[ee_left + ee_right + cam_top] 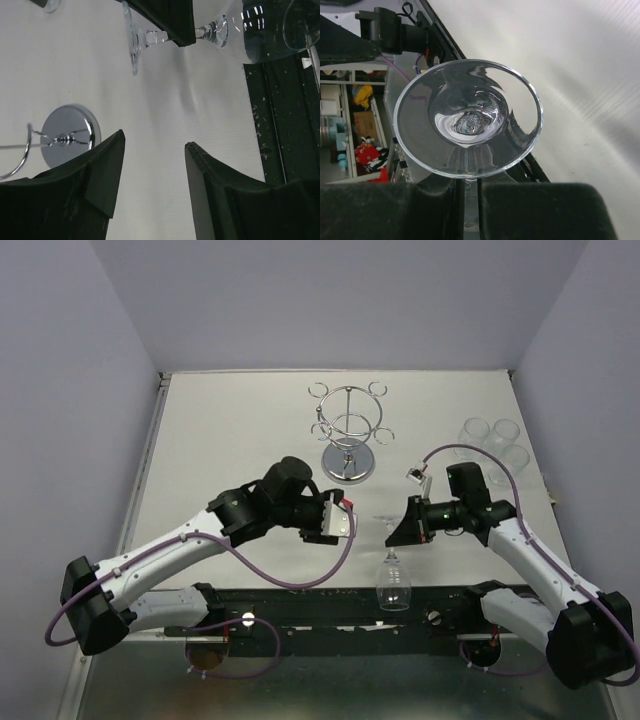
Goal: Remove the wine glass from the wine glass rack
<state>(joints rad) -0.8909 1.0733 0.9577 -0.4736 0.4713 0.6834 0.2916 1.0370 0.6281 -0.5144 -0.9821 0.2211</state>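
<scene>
Wine glass (393, 582) in right tool (402, 528), rack (348, 436) beyond

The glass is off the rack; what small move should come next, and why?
Probably bring the left claw to the wine glass's foot and close on it to take it over: the right tool pinches its stem, and it hangs sideways in the air, clear of the rack.

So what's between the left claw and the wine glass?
Nothing, just bare white table. The left wrist view shows it between the left claw and the wine glass.
</scene>
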